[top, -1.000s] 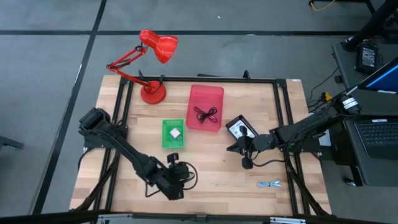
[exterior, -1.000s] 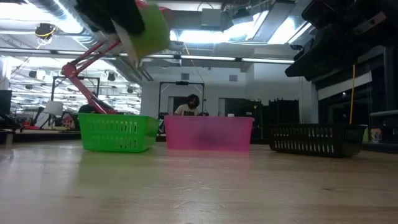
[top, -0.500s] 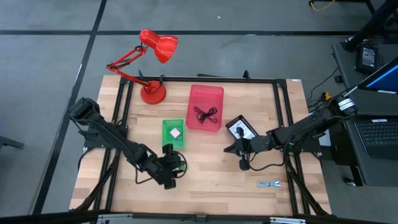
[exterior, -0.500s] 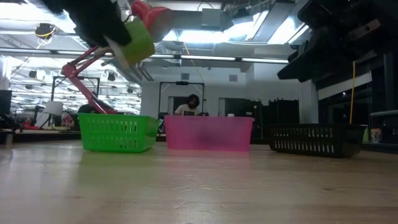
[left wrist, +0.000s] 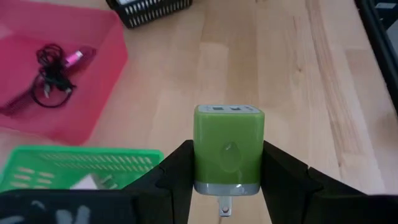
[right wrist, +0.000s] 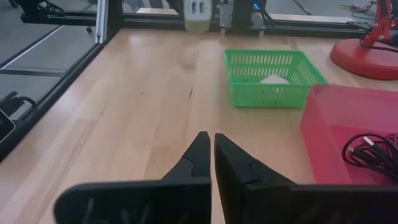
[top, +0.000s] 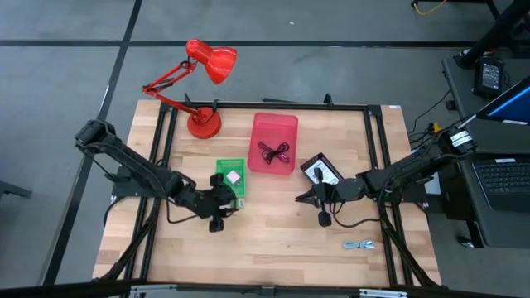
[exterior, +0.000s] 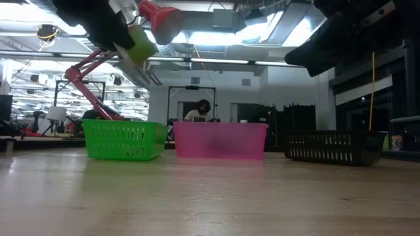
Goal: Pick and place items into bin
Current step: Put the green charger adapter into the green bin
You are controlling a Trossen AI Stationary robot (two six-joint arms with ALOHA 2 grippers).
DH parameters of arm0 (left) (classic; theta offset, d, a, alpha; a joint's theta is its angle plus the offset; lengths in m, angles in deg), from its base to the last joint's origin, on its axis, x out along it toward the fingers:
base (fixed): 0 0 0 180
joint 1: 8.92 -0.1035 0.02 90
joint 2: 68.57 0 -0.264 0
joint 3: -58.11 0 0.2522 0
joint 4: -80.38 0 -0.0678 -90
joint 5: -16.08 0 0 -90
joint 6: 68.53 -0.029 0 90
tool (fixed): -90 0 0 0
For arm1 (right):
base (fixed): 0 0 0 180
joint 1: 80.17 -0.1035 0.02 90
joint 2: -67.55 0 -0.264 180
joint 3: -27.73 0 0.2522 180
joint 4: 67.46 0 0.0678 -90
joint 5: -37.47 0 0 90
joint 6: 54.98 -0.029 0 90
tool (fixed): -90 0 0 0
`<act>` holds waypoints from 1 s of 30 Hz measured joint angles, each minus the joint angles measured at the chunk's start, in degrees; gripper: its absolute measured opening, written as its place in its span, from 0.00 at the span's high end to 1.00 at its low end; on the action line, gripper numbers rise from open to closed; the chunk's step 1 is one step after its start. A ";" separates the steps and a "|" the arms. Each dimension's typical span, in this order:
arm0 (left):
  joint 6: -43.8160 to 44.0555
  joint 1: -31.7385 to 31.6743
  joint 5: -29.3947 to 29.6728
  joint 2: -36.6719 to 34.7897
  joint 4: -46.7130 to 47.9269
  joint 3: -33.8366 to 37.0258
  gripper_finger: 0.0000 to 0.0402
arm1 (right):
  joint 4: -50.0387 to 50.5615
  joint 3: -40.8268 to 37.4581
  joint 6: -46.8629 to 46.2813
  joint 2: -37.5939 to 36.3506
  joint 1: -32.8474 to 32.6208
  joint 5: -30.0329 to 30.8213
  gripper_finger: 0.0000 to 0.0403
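The left gripper (left wrist: 227, 171) has its jaws clamped on a glossy lime-green plug adapter (left wrist: 227, 148) with a grey base and metal prongs, held above the tabletop (top: 281, 236) beside the green basket (top: 222, 166), toward the left edge; the right gripper (right wrist: 211, 152), mid-tabletop, has its jaws closed on nothing

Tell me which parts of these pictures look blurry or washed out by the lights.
Low view: the left gripper and its green charger are smeared and close to the lens; ceiling lights glare behind them, and the right arm is a dark silhouette. Left wrist view: the charger is sharp, the pink bin softer. High view: evenly lit.
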 joint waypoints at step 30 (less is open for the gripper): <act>-13.68 -17.61 -14.29 -7.36 6.53 1.01 0.64 | 0.28 0.00 0.17 0.00 0.01 0.05 0.99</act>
